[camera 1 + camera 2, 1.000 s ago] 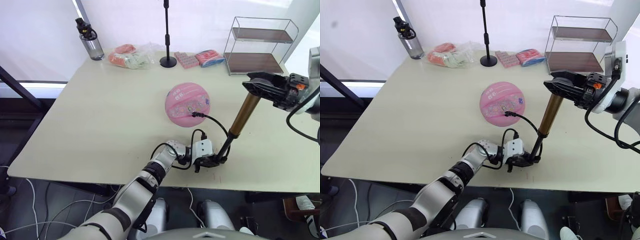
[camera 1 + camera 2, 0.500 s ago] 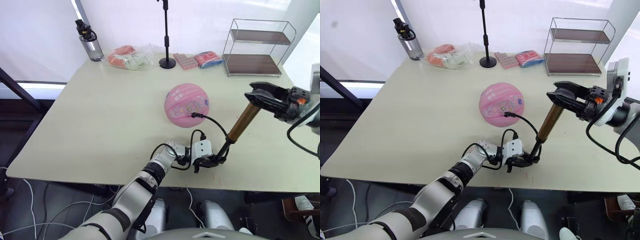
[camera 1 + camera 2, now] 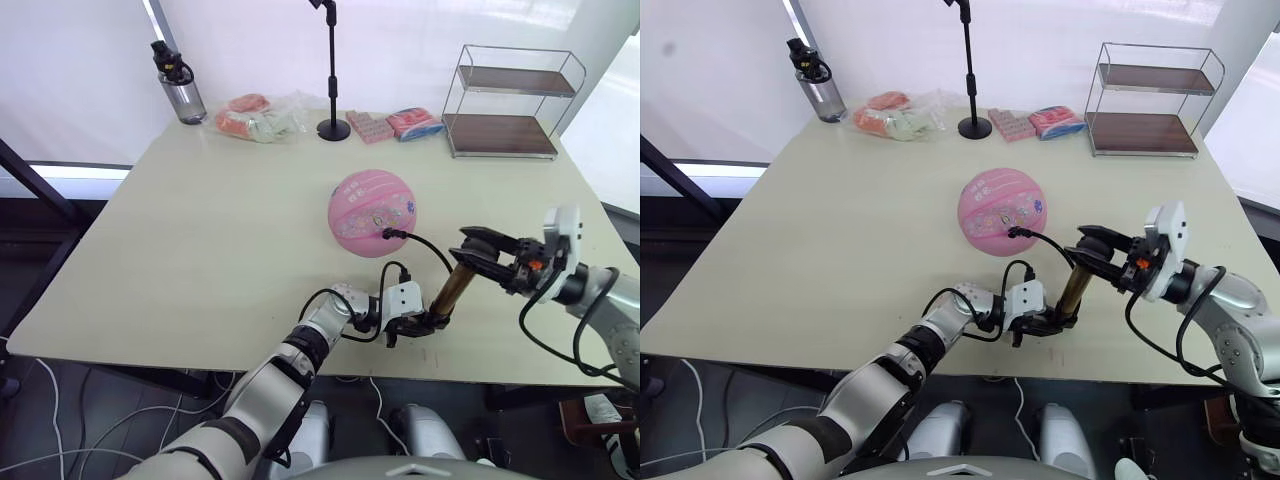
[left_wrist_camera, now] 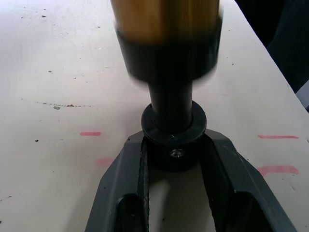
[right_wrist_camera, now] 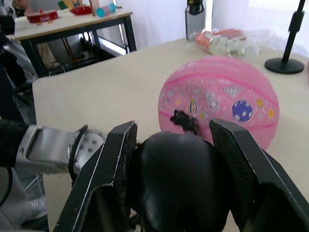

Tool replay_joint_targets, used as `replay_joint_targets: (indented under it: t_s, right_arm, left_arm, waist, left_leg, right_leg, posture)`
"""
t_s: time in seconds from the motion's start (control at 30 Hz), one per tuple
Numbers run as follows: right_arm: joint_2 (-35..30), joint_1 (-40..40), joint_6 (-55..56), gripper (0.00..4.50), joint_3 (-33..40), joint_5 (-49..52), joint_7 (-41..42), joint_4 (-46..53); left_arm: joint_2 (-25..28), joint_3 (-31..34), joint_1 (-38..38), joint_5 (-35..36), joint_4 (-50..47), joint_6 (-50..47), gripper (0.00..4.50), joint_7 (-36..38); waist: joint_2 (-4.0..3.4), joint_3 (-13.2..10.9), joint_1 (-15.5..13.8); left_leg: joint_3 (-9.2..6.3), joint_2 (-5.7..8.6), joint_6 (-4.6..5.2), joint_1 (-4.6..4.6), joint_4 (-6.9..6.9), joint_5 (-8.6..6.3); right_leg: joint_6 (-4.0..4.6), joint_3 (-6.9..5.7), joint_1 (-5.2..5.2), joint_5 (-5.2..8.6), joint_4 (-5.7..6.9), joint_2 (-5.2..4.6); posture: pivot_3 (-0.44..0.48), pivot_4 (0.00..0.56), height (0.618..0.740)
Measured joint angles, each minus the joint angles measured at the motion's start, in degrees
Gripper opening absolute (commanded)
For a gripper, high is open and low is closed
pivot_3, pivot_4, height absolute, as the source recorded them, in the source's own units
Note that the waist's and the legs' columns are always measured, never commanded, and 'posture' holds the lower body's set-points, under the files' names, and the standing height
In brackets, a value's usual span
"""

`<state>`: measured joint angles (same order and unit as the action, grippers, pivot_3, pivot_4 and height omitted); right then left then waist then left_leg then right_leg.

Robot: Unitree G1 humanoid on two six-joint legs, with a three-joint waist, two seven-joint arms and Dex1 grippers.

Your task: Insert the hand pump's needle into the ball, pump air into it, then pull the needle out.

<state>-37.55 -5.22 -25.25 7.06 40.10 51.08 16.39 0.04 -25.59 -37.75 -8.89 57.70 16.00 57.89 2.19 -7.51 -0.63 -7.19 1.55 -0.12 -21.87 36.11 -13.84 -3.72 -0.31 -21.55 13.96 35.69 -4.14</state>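
Left claw (image 4: 174, 159) clamps the pump's (image 3: 449, 290) black base cap on the table (image 3: 200, 250); right claw (image 5: 176, 159) grips the pump's black handle (image 5: 176, 188) just above it; hose (image 3: 425, 245) runs beyond to the pink ball (image 3: 373, 210), its needle fitting (image 3: 388, 233) at the ball's skin

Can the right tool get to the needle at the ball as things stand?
Probably not: the right tool is shut on the pump handle, and the left tool clamps its base. The needle sits at the ball, otherwise unobstructed.
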Motion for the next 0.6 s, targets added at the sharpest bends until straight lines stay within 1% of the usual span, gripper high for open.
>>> replay_joint_targets:
  t_s: [0.1, 0.37, 0.5, 0.6]
  right_arm:
    - [1.96, 1.38, 2.19, 1.92, -1.67, -2.23, -0.06, -1.26]
    - [2.05, 0.45, 3.44, 1.92, -1.53, -3.27, 0.32, -1.15]
    - [0.97, -1.41, -0.03, 1.92, -1.18, -1.42, 0.02, -0.36]
    - [-0.42, -2.81, -3.06, 1.92, -0.24, -0.01, -0.16, 0.72]
  left_arm:
    - [0.05, 0.02, 0.09, 0.00, 0.00, 0.00, 1.03, -0.01]
    - [0.12, 0.01, 0.24, -0.03, 0.00, 0.00, 1.03, -0.19]
    - [0.00, 0.19, 0.08, 0.04, -0.04, 0.04, 1.03, -0.13]
    - [-0.12, 0.28, -0.09, 0.08, -0.19, 0.08, 1.03, -0.03]
  waist:
    - [-0.04, 0.05, 0.02]
    - [-0.11, 0.09, 0.07]
    - [-0.15, 0.05, 0.06]
    - [-0.43, -0.11, -0.03]
  left_leg:
    - [0.02, -0.01, 0.00, 0.02, -0.02, 0.00]
    - [0.02, -0.06, -0.02, 0.04, -0.03, -0.01]
    - [0.05, -0.04, -0.02, 0.03, -0.01, -0.01]
    - [0.05, -0.01, -0.02, 0.01, -0.02, -0.01]
  right_leg:
    - [0.00, 0.01, 0.01, 0.00, 0.00, 0.01]
    - [0.01, 0.02, 0.02, 0.01, 0.00, 0.05]
    - [0.01, 0.03, 0.02, 0.01, 0.00, 0.01]
    - [0.01, 0.03, 0.00, 0.01, 0.00, 0.00]
  posture:
    - [0.000, 0.150, 0.731]
    - [0.000, 0.150, 0.731]
    - [0.000, 0.150, 0.731]
    - [0.000, 0.150, 0.731]
